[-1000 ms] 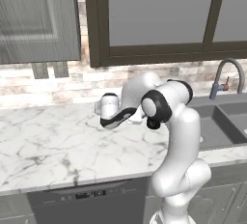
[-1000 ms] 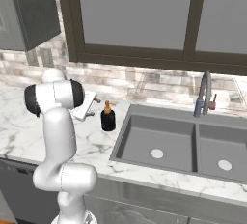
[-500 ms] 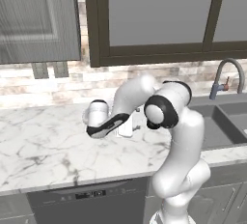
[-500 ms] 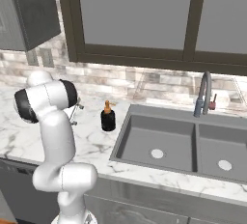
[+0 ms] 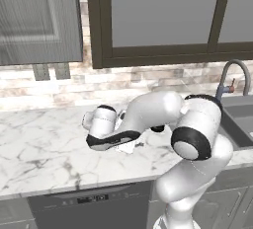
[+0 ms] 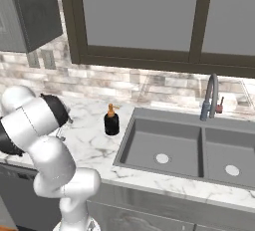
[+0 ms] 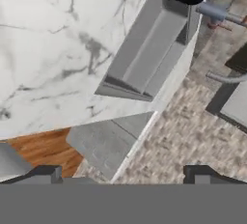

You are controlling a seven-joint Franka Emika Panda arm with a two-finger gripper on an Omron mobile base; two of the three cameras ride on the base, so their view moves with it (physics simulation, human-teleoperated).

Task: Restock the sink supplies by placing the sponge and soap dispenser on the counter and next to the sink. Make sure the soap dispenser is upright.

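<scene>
Reaching left in the left base view, my jaws (image 5: 129, 146) hover low over the worktop (image 5: 39, 144). Right base view: soap dispenser (image 6: 111, 120) upright beside the sink (image 6: 164, 148) rim. Hand view: my jaws stand wide apart, empty.

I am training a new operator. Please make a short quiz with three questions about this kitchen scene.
1. True or false: the soap dispenser stands upright on the counter.
2. On which side of the sink is the dispenser in the right base view? A) left B) right C) inside the basin
3. Fill in: the gripper is ____ and holds nothing.

Key: 1 true; 2 A; 3 open.
</scene>
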